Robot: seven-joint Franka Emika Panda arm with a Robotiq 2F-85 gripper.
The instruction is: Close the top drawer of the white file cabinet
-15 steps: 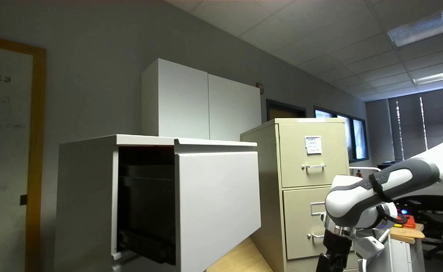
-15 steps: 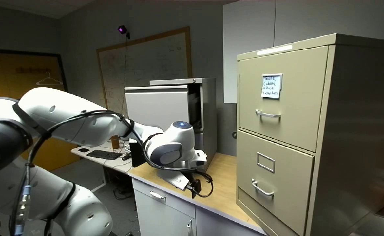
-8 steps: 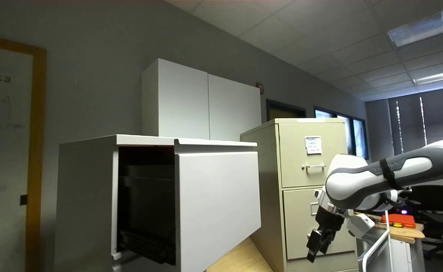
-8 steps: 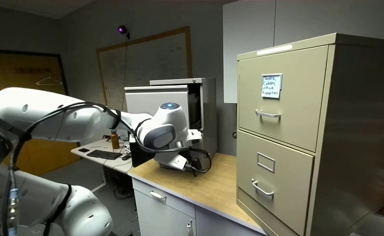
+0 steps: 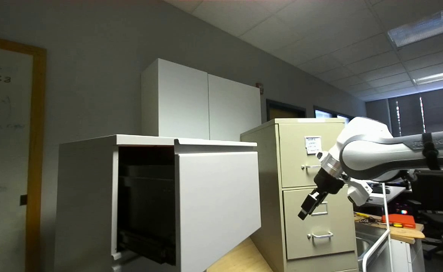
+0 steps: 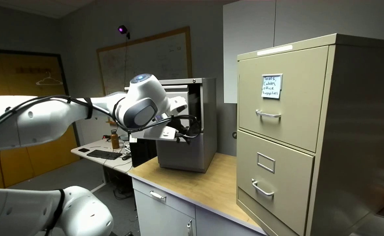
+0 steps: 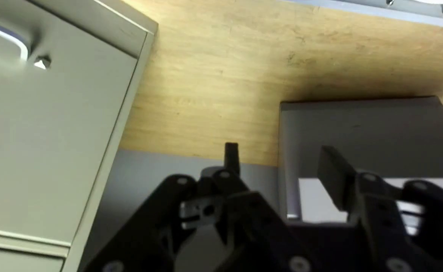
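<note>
The top drawer (image 5: 219, 204) is out, standing proud of the white file cabinet (image 5: 85, 200), dark inside showing along its side; cabinet's on the wood counter (image 6: 218, 177), beige cabinet (image 6: 280, 131) beside it, strip of wood between. The gripper (image 7: 280, 153) has its jaws spread wide apart, as I see it in the wrist view. In an exterior view the fingers (image 5: 307, 209) slant downward, a gap showing between them and the top drawer; lower drawer front (image 6: 185, 157) sits back in under it, white cupboard (image 5: 233, 105) up on the wall (image 5: 93, 83) behind
</note>
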